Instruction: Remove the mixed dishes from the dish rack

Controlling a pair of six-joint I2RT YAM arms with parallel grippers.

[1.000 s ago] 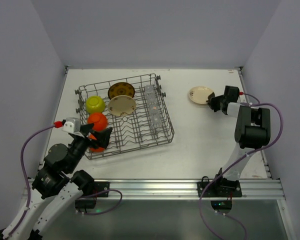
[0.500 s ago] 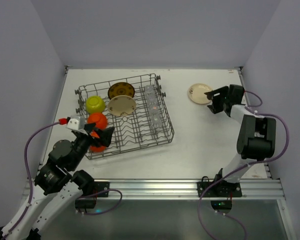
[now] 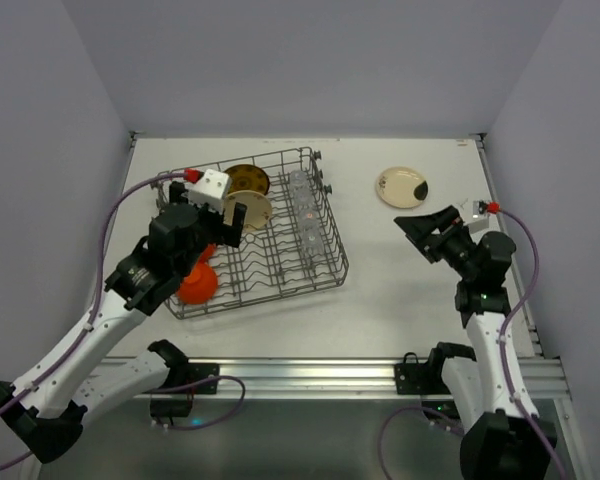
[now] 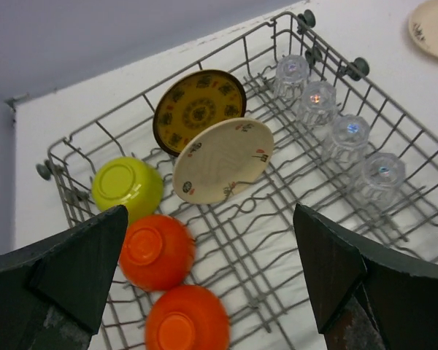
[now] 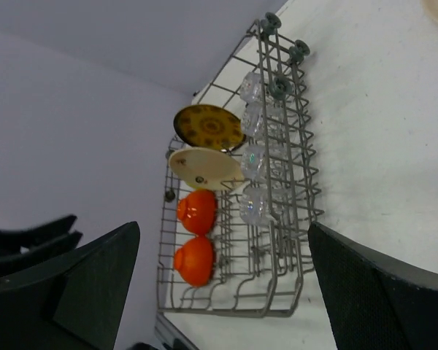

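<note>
We judge unloading barely begun: one cream ceramic plate point(image 3: 401, 187) lies on the white table point(image 3: 410, 295), while the grey wire dish rack point(image 3: 320, 262) holds a second cream plate point(image 4: 223, 160), brown-gold patterned plate point(image 4: 197, 106), lime-yellow bowl point(image 4: 126, 188), two orange bowls point(image 4: 158, 250) and clear glass cups point(image 4: 316, 98); the left gripper point(image 4: 210, 210) above it and right gripper point(image 3: 417, 236) gape empty.

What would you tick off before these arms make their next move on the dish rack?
1. left fingers open, empty: ok.
2. right fingers open, empty: ok.
3. cream plate on table, apart from right fingers: ok.
4. left fingers above dish rack: ok.
5. rack emptied: not ok; orange bowls, lime bowl, patterned plate, racked cream plate, glass cups inside.
6. dish aimed at next: cannot tell.
</note>
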